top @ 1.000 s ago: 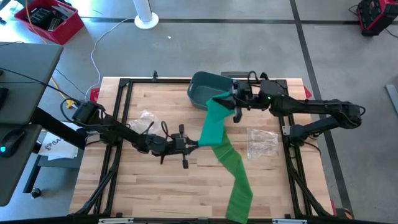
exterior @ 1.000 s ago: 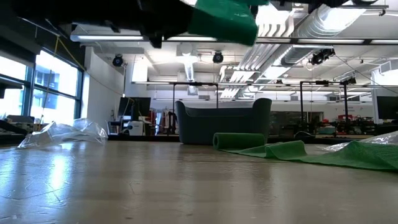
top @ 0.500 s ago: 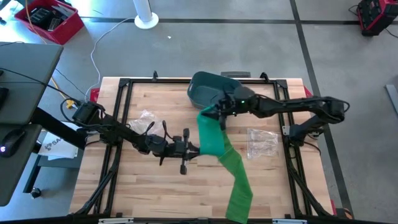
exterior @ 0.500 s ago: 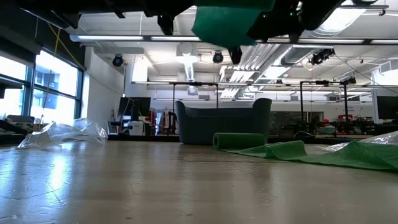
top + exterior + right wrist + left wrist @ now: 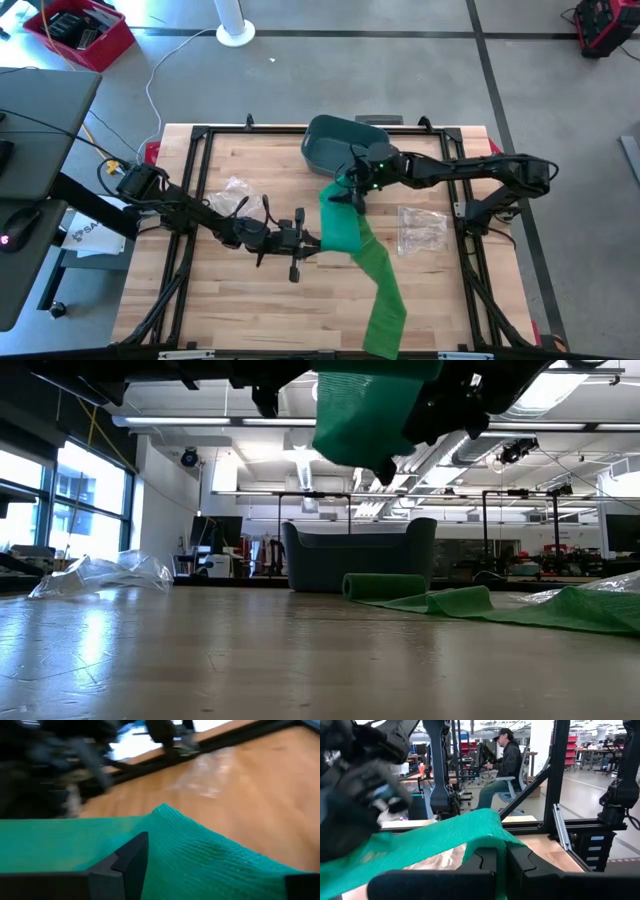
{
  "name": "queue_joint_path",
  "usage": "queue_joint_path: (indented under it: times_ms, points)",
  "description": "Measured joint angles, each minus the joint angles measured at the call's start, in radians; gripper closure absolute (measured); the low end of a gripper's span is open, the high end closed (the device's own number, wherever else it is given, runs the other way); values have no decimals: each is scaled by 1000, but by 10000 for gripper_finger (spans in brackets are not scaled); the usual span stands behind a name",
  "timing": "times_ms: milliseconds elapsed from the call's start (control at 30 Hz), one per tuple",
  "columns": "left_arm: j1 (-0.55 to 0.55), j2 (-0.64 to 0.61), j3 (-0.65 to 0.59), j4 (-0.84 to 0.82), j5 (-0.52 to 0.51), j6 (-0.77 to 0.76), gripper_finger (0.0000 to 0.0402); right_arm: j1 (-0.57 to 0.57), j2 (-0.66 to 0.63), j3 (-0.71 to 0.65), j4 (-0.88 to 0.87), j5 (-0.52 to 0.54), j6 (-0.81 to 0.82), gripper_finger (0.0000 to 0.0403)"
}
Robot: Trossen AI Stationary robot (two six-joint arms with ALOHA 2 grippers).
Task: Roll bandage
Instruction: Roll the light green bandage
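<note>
The green bandage (image 5: 345,222) hangs above the table middle, its long axis running toward the near edge, clamped at one side in the left gripper (image 5: 312,238), while the right gripper (image 5: 352,188), fingers apart, sits at its upper end.

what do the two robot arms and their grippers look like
Both arms are dark, slim and jointed, built of black segments. The right arm shows a small green light near its wrist, by the right gripper. The left arm carries thin black cables; the left gripper has blocky matte black fingers.
</note>
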Motion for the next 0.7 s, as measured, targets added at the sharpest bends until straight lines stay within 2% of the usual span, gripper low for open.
queue_joint_path:
  times_ms: [233, 300, 367, 400, 533, 567, 633, 700]
  points:
    - [2, 0, 0, -21, 1, -14, 401, 5, -48, 0, 0, -345, -23, 212]
    - [6, 0, -3, -22, 1, -26, 401, 11, -55, 0, 6, -408, -31, 212]
    - [8, 0, -3, -33, 0, -40, 401, 13, -57, 0, 20, -393, -22, 212]
    - [9, 0, -3, -39, 0, -44, 401, 12, -57, 0, 25, -353, -8, 212]
    - [10, -1, -4, -43, -5, -56, 401, 9, -57, 0, 8, -31, 60, 212]
    - [10, -1, -4, -45, -7, -58, 401, 8, -57, 0, -8, 2, 64, 212]
    - [11, -1, -4, -49, -7, -58, 401, 7, -57, 0, -38, -46, 43, 212]
    - [10, -1, -4, -50, -5, -58, 401, 9, -57, 0, -60, -198, 20, 212]
